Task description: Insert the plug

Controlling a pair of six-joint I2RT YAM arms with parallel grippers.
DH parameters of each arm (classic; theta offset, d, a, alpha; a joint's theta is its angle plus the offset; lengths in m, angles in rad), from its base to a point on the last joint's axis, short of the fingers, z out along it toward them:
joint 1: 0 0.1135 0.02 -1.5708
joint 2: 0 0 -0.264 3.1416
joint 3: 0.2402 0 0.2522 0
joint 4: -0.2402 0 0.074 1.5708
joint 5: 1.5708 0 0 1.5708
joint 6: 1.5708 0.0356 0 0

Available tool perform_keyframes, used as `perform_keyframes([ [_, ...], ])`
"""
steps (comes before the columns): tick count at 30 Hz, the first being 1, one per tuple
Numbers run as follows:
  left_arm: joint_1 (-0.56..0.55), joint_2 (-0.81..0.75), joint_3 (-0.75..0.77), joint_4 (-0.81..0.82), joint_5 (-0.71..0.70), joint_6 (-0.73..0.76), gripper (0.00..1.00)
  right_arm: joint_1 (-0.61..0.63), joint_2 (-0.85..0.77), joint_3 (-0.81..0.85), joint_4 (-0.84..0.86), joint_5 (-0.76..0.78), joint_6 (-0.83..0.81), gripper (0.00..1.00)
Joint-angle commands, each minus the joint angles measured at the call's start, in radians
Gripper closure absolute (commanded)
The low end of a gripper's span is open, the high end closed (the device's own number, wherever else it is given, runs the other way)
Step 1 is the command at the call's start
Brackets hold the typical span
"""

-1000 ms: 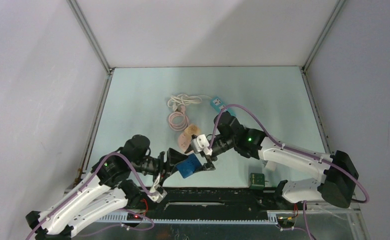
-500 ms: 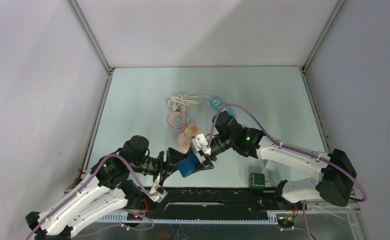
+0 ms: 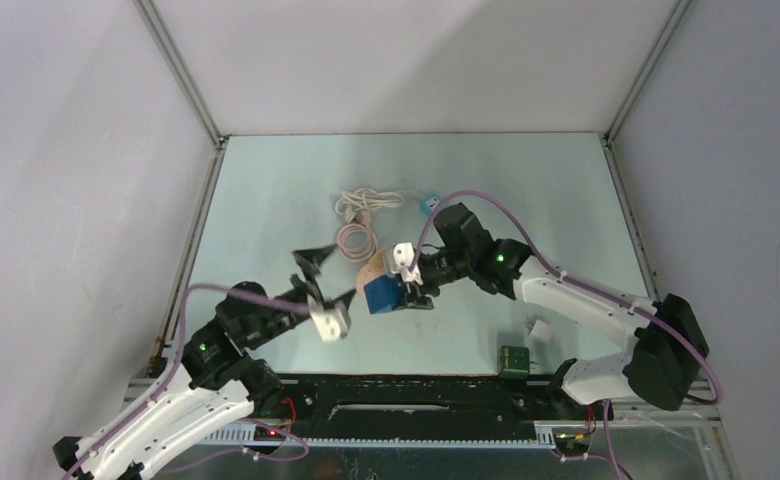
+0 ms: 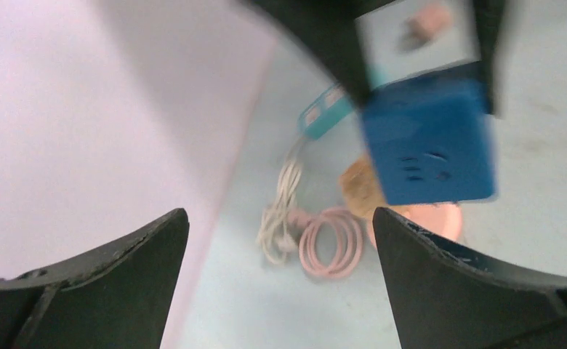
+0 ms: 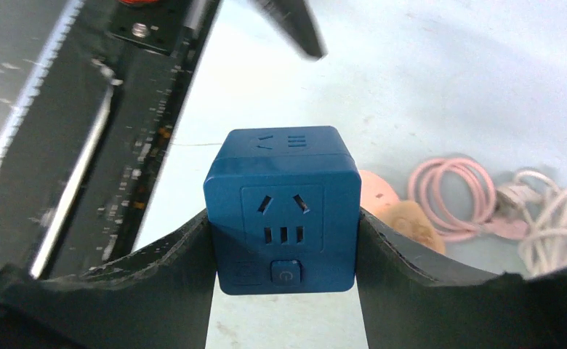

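1. The blue socket cube [image 3: 383, 294] sits pinched between the right jaws, one on each side wall. Its face with the slot holes and the power button is turned toward the right wrist camera.
2. The left jaws are spread wide and hold nothing. They stand just left of the cube, apart from it.
3. The pink coiled cable [image 3: 354, 240] lies on the bench [image 3: 266, 190] beyond the cube, on its far left. Its plug end touches the white cable bundle [image 3: 368, 200], which lies farther still from the cube.
4. A peach-and-tan rounded piece [image 3: 371, 272] lies just behind the cube. From the left wrist the cube covers part of it — what it is I cannot tell.
5. The teal adapter [image 3: 428, 205] lies beyond the cube on its far right, half hidden by the right arm.
6. A green block [image 3: 513, 358] and a small white piece [image 3: 539, 328] lie well apart from the cube, on its near right.
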Motion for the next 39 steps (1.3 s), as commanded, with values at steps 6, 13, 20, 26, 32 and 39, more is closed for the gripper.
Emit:
perform_keyframes([
  [6, 0.052, 0.157, 0.162, -0.054, -0.863, -0.965, 0.0, -0.007, 0.196, 0.25, -0.176, 0.141, -0.229, 1.0],
  [13, 0.438, 0.329, 0.281, -0.347, -0.609, -1.329, 0.0, 0.051, 0.334, 0.389, -0.289, 0.189, -0.378, 1.0],
  [20, 0.602, 0.351, 0.223, -0.343, -0.441, -1.385, 0.0, 0.1, 0.453, 0.515, -0.412, 0.272, -0.538, 1.0],
  [26, 0.631, 0.314, 0.185, -0.304, -0.434, -1.415, 0.0, 0.101, 0.597, 0.71, -0.59, 0.336, -0.66, 1.0],
  [32, 0.638, 0.276, 0.186, -0.307, -0.482, -1.409, 0.0, 0.073, 0.703, 0.855, -0.729, 0.321, -0.736, 1.0],
  [39, 0.695, 0.281, 0.181, -0.289, -0.436, -1.408, 0.0, 0.045, 0.748, 0.917, -0.836, 0.283, -0.751, 1.0],
])
